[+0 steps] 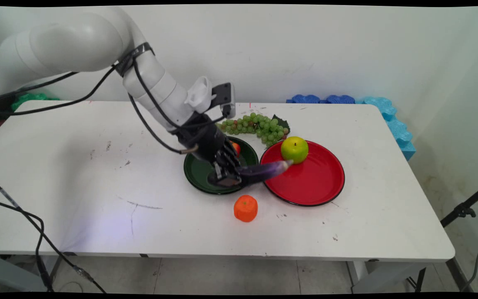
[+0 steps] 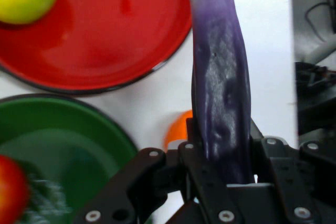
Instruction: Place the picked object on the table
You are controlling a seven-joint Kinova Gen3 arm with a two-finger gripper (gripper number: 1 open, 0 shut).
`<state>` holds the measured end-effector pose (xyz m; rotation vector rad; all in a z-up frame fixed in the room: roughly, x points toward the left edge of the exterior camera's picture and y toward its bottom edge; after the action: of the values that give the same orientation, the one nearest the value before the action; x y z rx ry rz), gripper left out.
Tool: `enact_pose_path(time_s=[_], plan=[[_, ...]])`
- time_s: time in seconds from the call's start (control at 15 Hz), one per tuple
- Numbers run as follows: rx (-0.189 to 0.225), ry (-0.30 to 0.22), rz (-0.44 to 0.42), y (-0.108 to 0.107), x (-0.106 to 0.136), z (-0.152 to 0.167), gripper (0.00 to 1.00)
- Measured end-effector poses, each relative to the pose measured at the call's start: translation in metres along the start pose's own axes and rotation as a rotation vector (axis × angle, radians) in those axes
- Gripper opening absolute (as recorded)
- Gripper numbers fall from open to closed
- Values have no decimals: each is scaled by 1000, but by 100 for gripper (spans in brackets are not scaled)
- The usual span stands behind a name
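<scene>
- Eggplant (image 1: 264,170) is clamped in my end effector (image 1: 227,176) by its thick end; in the hand view its purple body (image 2: 220,93) runs straight out from between my fingers (image 2: 191,163).
- Its long axis points away from me, toward the picture's right in the main view, with the pale tip reaching over the near-left part of the red plate (image 1: 318,182).
- That tip ends well clear of the green apple (image 1: 294,149), which sits on the red plate's far-left part; the two do not touch.
- My end effector itself hangs over the right side of the green plate (image 1: 197,172), which lies just left of the red one; a small red fruit (image 1: 235,147) sits on it.
- An orange fruit (image 1: 245,208) rests on the desk (image 1: 77,166) near me, below the eggplant's line, and a bunch of grapes (image 1: 257,126) lies behind both plates.
</scene>
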<state>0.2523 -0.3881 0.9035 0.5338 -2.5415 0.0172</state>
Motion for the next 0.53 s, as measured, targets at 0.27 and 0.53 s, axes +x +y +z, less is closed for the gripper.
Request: enact_pose_path(time_s=[0.27,0.53], plan=[[-29,-14,-36,33,-2,9,0],[-36,-27,-50,54,-10,25,0]])
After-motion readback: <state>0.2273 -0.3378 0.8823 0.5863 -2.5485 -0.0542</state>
